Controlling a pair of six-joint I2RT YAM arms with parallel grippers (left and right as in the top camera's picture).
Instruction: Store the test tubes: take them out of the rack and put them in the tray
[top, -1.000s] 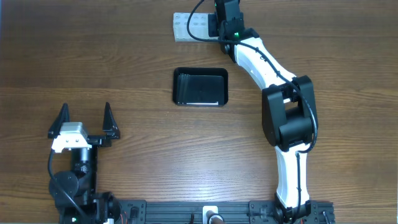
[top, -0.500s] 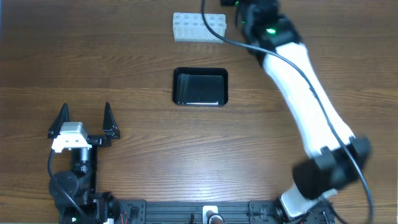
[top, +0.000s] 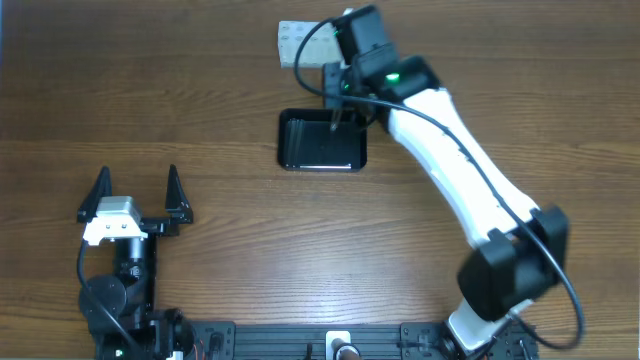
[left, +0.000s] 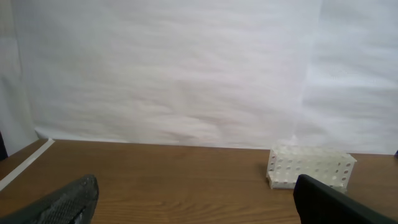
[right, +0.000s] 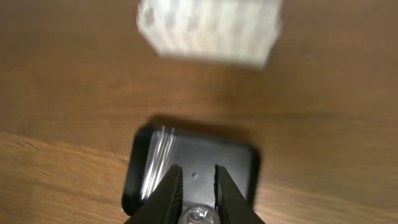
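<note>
One test tube (right: 198, 216) shows as a round, clear glass rim caught between the fingers of the right gripper (right: 197, 171), which press in on it from both sides. It hangs above the black tray (right: 239, 168), a shallow rectangular dish with rounded corners. Along one side of the tray's floor lie a few clear tubes (right: 157, 163), side by side and lengthwise; how many there are is hard to tell. Beyond the tray, and apart from it, stands the white rack (left: 309, 167), a block pierced with rows of round holes on its top and side. Tray and rack both sit on the brown wooden worktop (top: 200, 100), the rack toward the far edge and the tray nearer the middle. Well away from both, close to its own base, the left gripper (top: 137, 192) is held high with its fingers spread wide apart.
</note>
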